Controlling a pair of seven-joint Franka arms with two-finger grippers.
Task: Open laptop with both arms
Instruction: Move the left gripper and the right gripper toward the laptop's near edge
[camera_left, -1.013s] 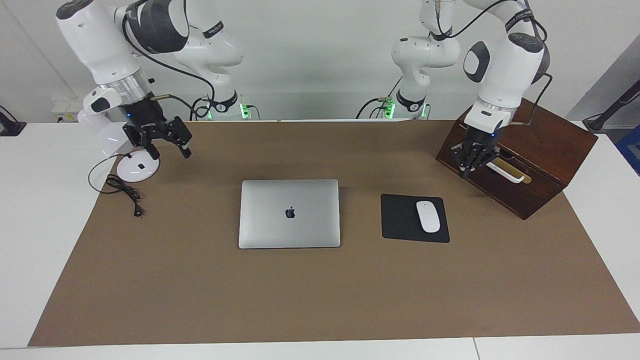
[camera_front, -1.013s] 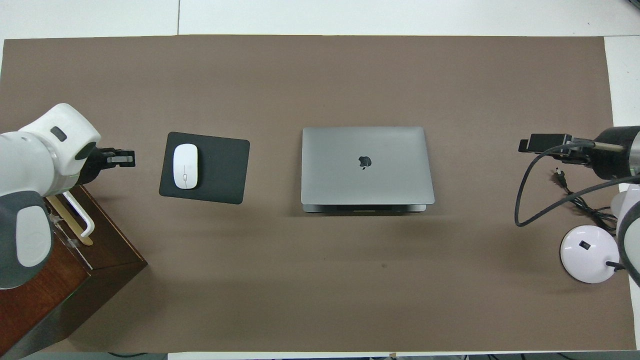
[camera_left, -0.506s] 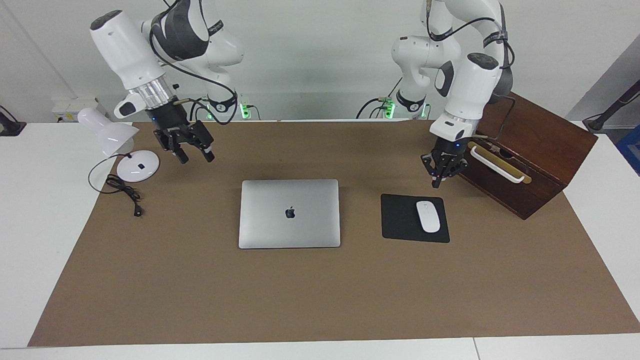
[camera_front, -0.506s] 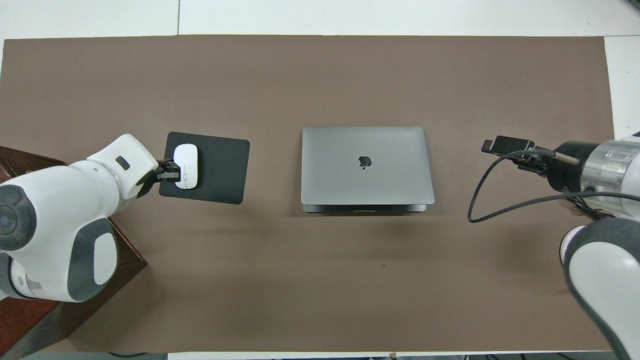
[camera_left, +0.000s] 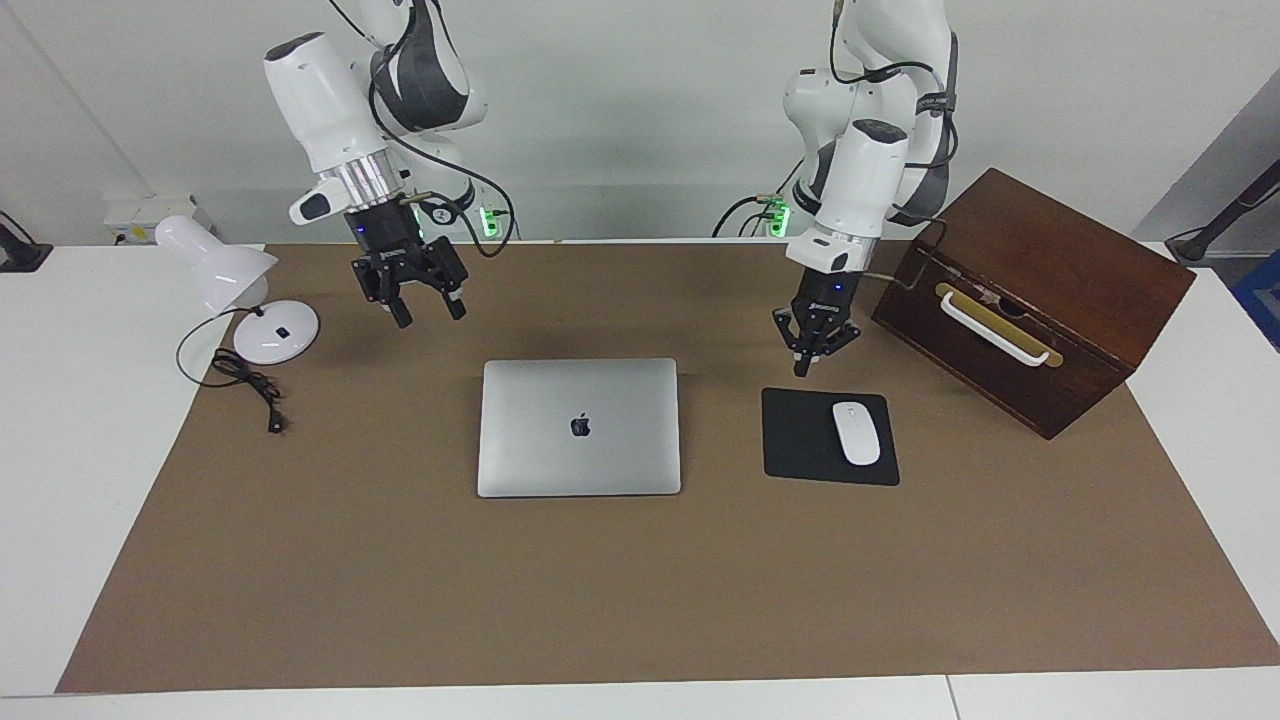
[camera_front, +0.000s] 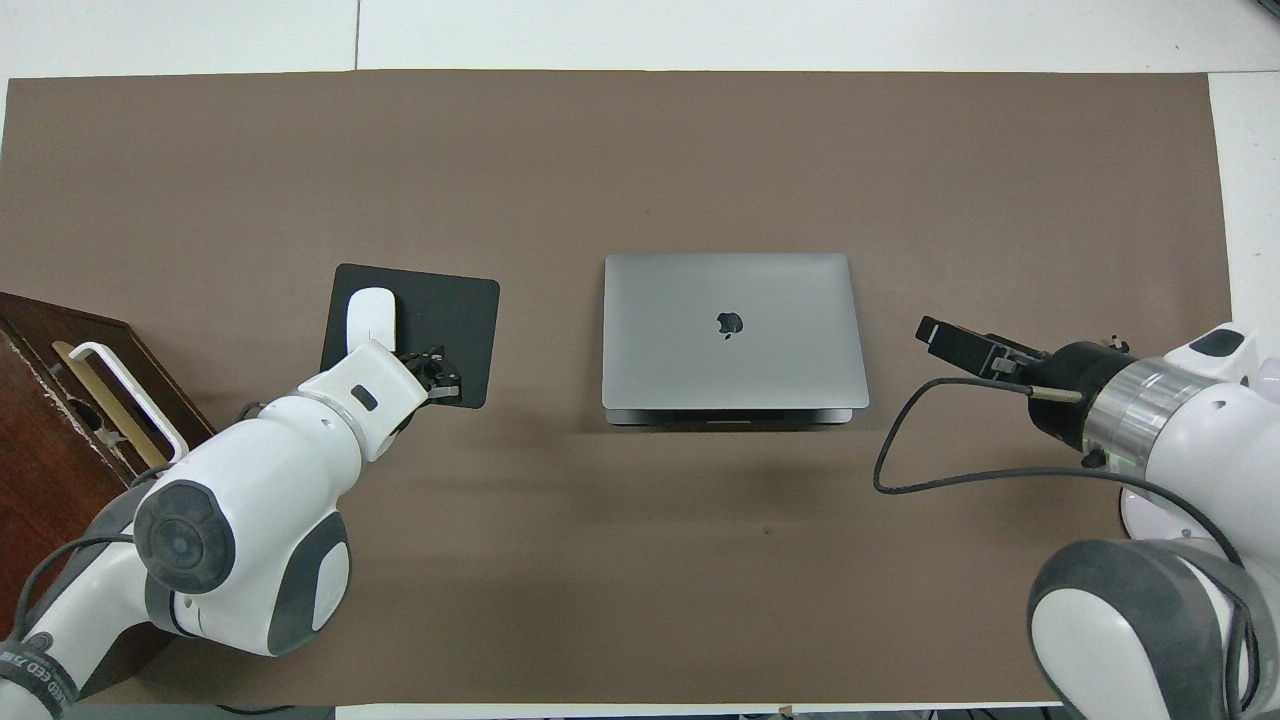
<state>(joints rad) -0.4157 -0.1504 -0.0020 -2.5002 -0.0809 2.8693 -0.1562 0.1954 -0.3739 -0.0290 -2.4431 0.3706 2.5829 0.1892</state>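
The thin silver-grey laptop (camera_left: 579, 427) lay closed on the brown mat between both grippers, untouched. The left gripper (camera_left: 801, 371), clenched and empty, hung beside the black mouse pad (camera_left: 800, 436); the right gripper (camera_left: 428, 313) hung spread.

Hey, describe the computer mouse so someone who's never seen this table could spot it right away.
Start at the brown mat, then find the closed silver laptop mid-table. Beside it, toward the left arm's end, lies a black mouse pad; the mouse rests on it, the only small white oval there.
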